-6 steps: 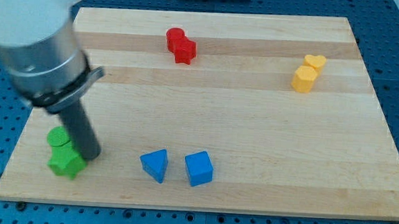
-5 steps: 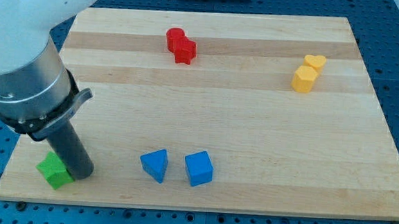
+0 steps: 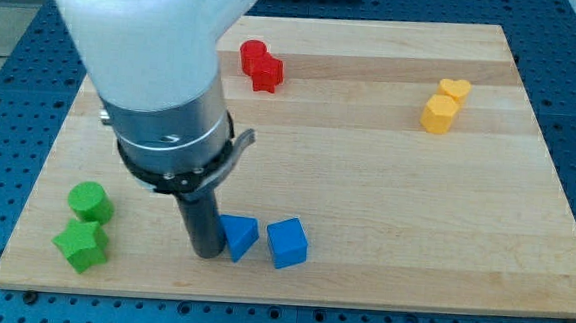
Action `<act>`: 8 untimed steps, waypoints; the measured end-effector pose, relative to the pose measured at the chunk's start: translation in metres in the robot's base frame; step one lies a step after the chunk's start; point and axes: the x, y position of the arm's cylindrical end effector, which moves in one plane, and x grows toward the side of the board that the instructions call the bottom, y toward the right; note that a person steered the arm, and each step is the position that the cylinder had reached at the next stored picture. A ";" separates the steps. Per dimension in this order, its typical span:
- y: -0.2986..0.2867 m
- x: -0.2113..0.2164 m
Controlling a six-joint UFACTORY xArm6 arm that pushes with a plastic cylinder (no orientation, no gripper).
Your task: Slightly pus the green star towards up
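Note:
The green star lies near the board's bottom left corner, with a green cylinder just above it. My tip stands well to the right of the green star, touching or almost touching the left side of a blue triangular block. The rod and the arm's body rise above it and hide part of the board behind.
A blue cube sits right of the blue triangular block. Two red blocks lie together near the top middle. Two yellow blocks lie together at the upper right. The wooden board ends close below the green star.
My tip has moved from beside the green star rightwards to the blue triangular block. The green star now sits lower than at first, and the green cylinder shows again.

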 end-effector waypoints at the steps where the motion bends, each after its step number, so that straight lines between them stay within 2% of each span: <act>1: -0.006 0.006; 2: 0.009 0.030; 4: 0.048 0.030; 6: 0.012 0.030; 8: -0.063 0.030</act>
